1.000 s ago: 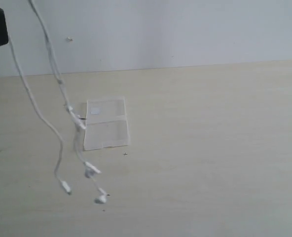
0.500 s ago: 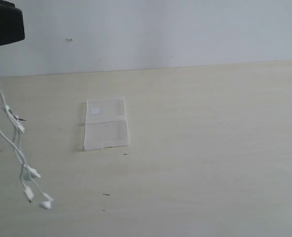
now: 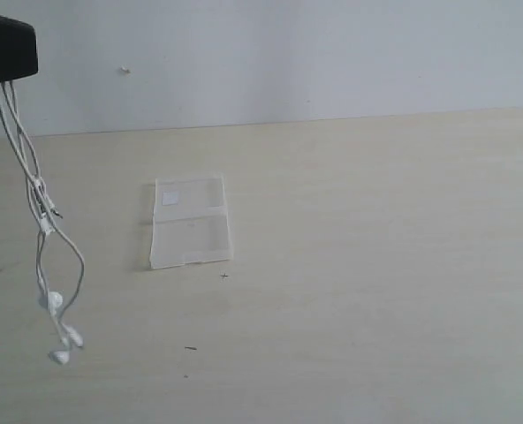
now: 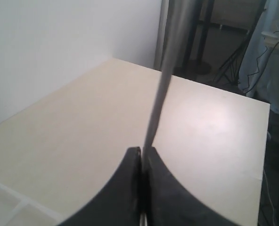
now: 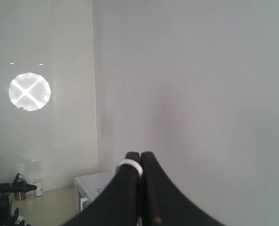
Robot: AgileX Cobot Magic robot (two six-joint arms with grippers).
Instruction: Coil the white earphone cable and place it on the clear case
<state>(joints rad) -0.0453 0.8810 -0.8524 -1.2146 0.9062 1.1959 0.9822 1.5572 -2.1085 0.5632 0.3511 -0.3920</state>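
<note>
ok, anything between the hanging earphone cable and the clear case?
Nothing visible. The white earphone cable hangs from the left gripper, left of the clear case; only bare table lies between them.

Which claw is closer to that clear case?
Left, likely. The left claw hangs above the table left of the case, pinching the cable; the right claw is outside the exterior view, facing a wall.

No writing is legible (the white label (image 3: 170,198) on the clear case (image 3: 193,240) is too small).
</note>
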